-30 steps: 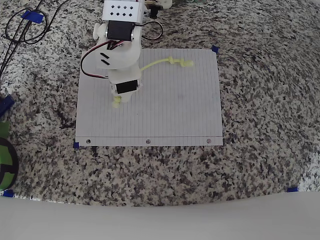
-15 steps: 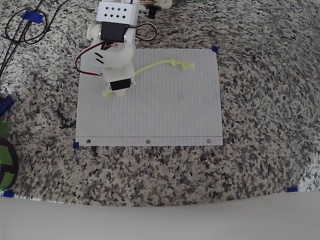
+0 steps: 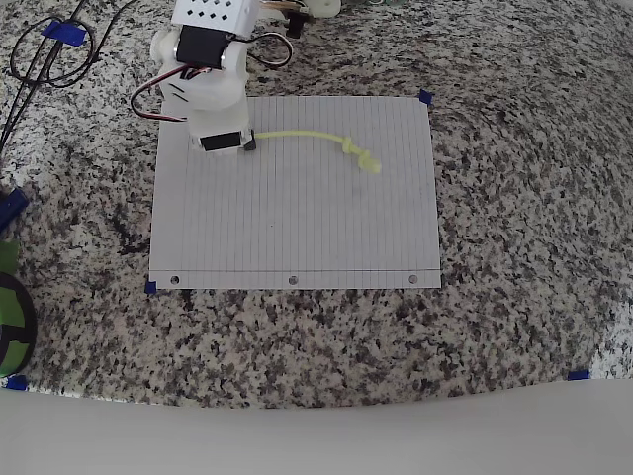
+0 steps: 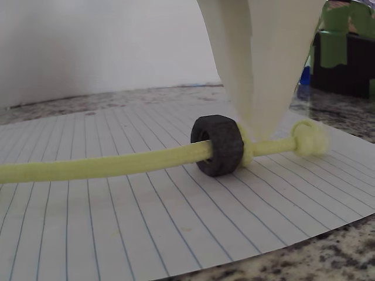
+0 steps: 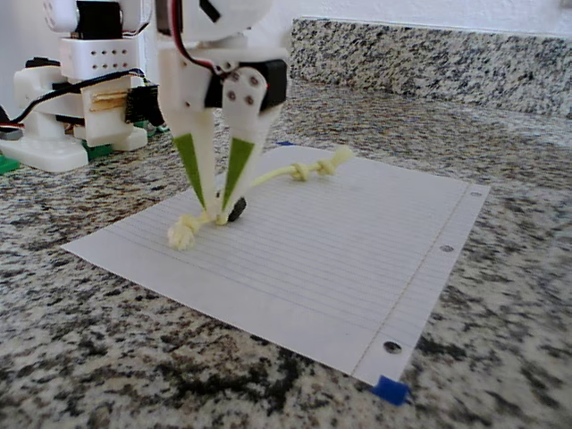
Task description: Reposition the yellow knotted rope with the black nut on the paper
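The yellow knotted rope (image 3: pixel 302 136) lies stretched across the far part of the paper (image 3: pixel 297 228), with two knots (image 3: pixel 362 154) at its right end. My gripper (image 3: pixel 229 144) stands over the paper's far left corner, shut on the rope. In the wrist view the fingers (image 4: pixel 258 64) pinch the rope (image 4: pixel 105 164) just between the black nut (image 4: pixel 218 144) and the end knot (image 4: pixel 310 139). The fixed view shows the green-tipped gripper (image 5: pixel 216 214) pointing straight down, the nut (image 5: pixel 237 212) beside the tips and the knot (image 5: pixel 183 234) on the paper (image 5: pixel 340 259).
The paper is taped at its corners to a speckled granite counter (image 3: pixel 514 198). Black cables (image 3: pixel 45 54) coil at the far left. A green and black object (image 3: pixel 10 312) sits at the left edge. The arm's base (image 5: pixel 80 116) stands behind the sheet.
My gripper has moved up and left in the overhead view, pulling the rope's held end along. The curved rope has drawn out nearly straight, and its free knots slid down a little.
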Available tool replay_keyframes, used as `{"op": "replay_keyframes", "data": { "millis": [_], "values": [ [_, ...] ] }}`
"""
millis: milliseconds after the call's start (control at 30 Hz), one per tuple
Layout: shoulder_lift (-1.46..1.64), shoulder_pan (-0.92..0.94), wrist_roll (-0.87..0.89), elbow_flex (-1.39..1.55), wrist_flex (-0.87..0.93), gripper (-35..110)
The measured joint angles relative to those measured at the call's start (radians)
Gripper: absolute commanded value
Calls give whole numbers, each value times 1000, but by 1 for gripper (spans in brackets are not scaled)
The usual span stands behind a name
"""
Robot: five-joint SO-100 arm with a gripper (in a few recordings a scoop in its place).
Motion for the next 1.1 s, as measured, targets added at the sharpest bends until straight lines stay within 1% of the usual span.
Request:
{"op": "replay_keyframes", "data": {
  "millis": [167, 367, 500, 600, 800, 967, 1100],
  "values": [
    [3, 9, 0, 0, -35, 0],
    [109, 8, -29, 2, -153, 0],
    [288, -26, -98, 57, -216, 0],
    [439, -46, -150, 126, -230, 0],
    [769, -94, -273, 321, -265, 0],
    [1009, -141, -390, 515, -262, 0],
    [1166, -170, -495, 632, -215, 0]
  ]
}}
